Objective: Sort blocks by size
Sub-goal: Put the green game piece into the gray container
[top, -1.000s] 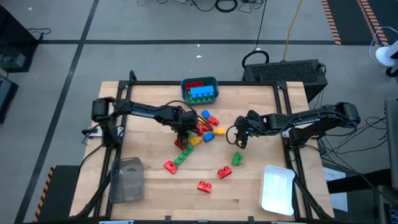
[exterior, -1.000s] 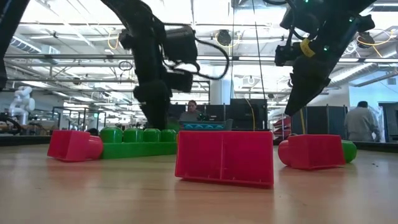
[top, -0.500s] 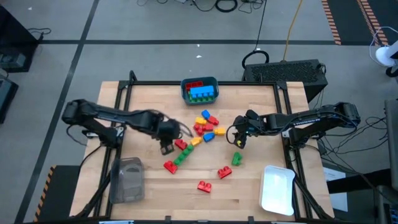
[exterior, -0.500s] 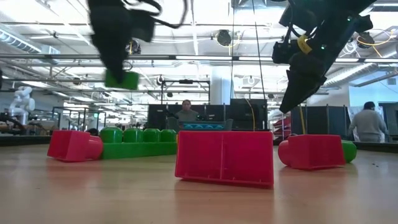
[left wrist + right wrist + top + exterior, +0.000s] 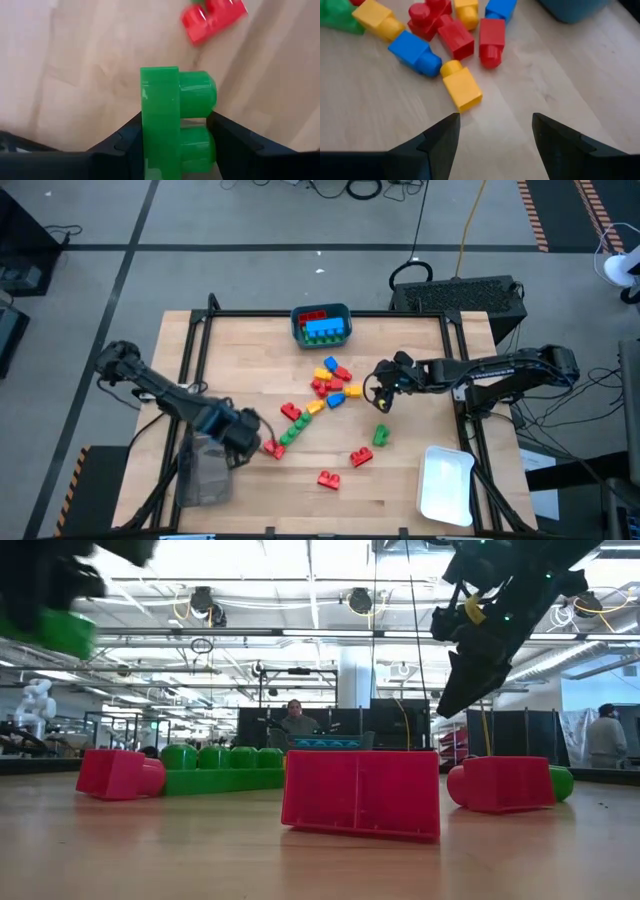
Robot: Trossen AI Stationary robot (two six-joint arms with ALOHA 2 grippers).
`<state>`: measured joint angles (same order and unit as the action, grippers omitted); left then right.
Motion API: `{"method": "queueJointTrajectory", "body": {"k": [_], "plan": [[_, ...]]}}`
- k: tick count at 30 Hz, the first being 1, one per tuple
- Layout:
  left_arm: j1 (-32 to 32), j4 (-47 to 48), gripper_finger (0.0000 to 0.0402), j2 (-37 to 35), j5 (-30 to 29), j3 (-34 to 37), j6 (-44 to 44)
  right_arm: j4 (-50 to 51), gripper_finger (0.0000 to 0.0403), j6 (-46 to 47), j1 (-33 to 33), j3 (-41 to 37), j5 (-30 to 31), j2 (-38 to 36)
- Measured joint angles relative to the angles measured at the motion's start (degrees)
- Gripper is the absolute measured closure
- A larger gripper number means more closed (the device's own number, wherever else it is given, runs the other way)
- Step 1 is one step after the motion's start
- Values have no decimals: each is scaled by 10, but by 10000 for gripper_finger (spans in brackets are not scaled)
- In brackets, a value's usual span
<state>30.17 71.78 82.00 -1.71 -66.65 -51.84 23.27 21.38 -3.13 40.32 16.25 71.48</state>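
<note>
The tabletop [image 5: 240,340] is being worked from both sides. A clear container [image 5: 203,472] is lying by the front-left corner, a white tray [image 5: 445,485] by the front-right, a teal bin [image 5: 322,323] at the back edge. The loose blocks [image 5: 330,385] are clustered mid-table, presumably awaiting sorting. The left gripper [image 5: 235,442] is being held over the clear container's edge, clamped on 1 green block [image 5: 172,125], likely for dropping there. The right gripper [image 5: 492,132] is hovering spread and empty near a yellow block [image 5: 461,87]. The container's contents cannot be made out.
</note>
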Motion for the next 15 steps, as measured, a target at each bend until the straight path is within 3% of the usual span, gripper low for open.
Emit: {"method": "queueJointTrajectory", "body": {"k": [15], "plan": [[224,25,218,-1,-22,47,-250,-51,165,49,-18,0,-1,0]]}}
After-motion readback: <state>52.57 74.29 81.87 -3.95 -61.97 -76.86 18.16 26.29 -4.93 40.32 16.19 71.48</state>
